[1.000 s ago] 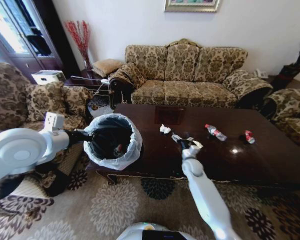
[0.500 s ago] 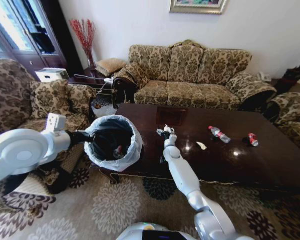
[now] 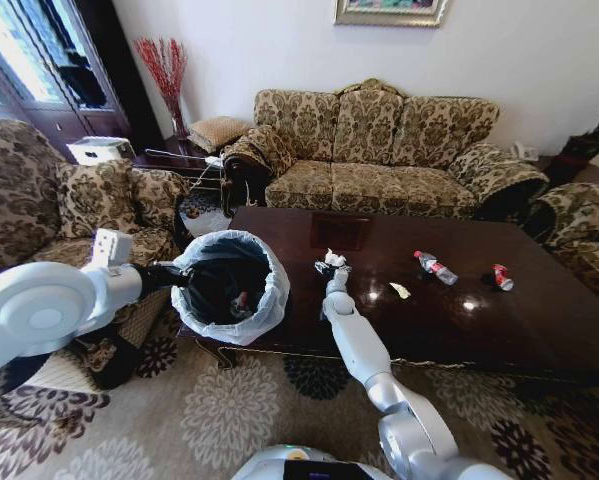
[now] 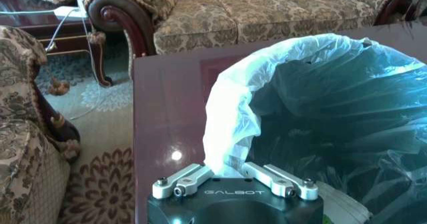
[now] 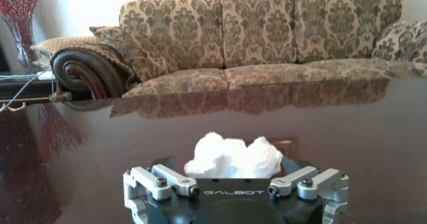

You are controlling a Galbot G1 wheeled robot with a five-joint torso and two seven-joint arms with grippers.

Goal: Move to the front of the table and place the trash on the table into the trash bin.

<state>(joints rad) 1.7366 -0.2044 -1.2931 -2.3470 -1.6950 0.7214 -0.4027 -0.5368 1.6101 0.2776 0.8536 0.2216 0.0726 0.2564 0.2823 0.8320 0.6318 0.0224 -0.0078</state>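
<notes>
Our right fingers (image 5: 233,176) are spread on either side of a crumpled white paper wad (image 5: 233,157), which sits between them on the dark worktop (image 3: 539,320); we cannot tell whether they are touching it yet. In the head view the right gripper (image 3: 329,268) hangs over that wad near the square inlay, with the arm stretched forward across the near edge. Our left fingers (image 4: 193,176) are clenched on the white liner of the trash bin (image 3: 229,285), holding the bin beside the worktop's left end, well within reach of the right arm.

More trash lies farther right: a small white scrap (image 3: 401,291), a clear bottle (image 3: 431,266) and a crushed red can (image 3: 498,277).

The risks, as we judge them: the wad is light and the wood is glossy, so an off-centre squeeze could push it away rather than trap it. The liner is thin, too, and might slip or tear, tipping the bin.
</notes>
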